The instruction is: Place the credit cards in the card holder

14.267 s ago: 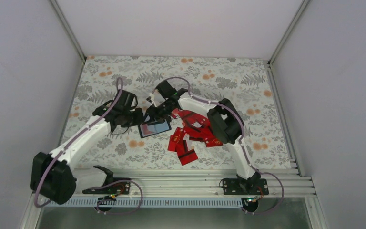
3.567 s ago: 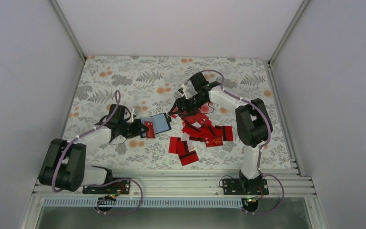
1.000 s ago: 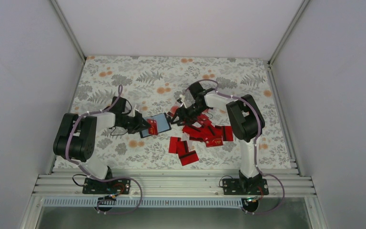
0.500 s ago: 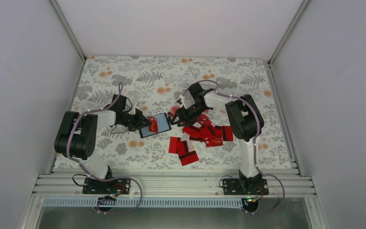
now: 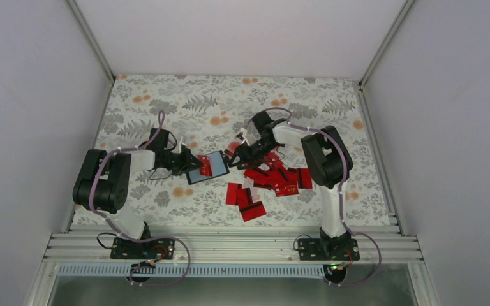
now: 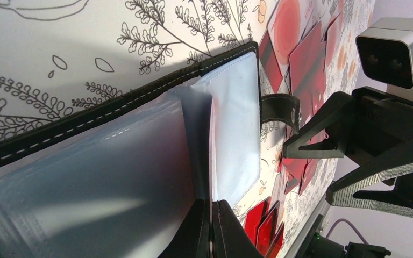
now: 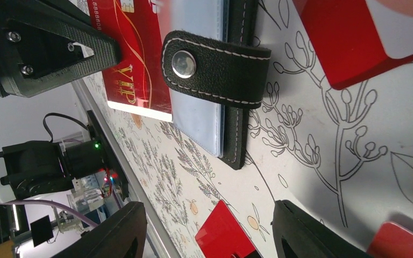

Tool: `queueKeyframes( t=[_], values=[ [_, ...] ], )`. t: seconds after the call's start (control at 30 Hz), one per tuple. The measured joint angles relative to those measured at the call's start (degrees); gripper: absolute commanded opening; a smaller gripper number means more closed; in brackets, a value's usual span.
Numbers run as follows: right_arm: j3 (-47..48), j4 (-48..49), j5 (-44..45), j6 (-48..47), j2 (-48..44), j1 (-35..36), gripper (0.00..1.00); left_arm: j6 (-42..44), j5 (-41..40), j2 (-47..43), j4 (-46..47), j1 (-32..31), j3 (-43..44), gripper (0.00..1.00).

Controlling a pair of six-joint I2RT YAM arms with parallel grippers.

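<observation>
The card holder (image 5: 212, 167) lies open on the floral mat, its grey-blue pockets up. A red VIP credit card (image 7: 132, 59) sits across its pockets. My left gripper (image 6: 212, 207) is shut on the red VIP credit card. The snap tab (image 7: 215, 67) points toward my right gripper (image 7: 207, 209). That gripper is open just right of the holder with nothing between its fingers, above bare mat and one loose red card (image 7: 223, 231). Several more credit cards (image 5: 271, 178) lie in a heap to the right.
My left gripper's fingers (image 7: 48, 54) show at the holder's far side in the right wrist view. Loose red cards (image 5: 245, 203) spread toward the near rail (image 5: 242, 237). White walls close in the mat (image 5: 166, 102) on three sides.
Over the last second nothing has visibly moved. Since the older frames the left arm has folded back while holding the red VIP card, and the right gripper has settled at the holder's right edge.
</observation>
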Motion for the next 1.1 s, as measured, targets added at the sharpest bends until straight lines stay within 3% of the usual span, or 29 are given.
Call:
queueKeyframes(
  t=[0.6, 0.9, 1.1],
  values=[
    [2.8, 0.76, -1.29, 1.09, 2.67, 0.24, 0.46, -3.65, 0.35, -0.09, 9.99, 0.0, -4.33, 0.03],
    [5.6, 3.67, -0.39, 3.48, 6.29, 2.23, 0.26, -5.25, 0.33, -0.09, 13.42, -0.13, -5.75, 0.02],
    [5.9, 3.87, 0.24, 4.09, 7.3, 3.1, 0.19, -6.71, -0.33, -0.09, 15.37, -0.85, -6.16, 0.02]
  ],
)
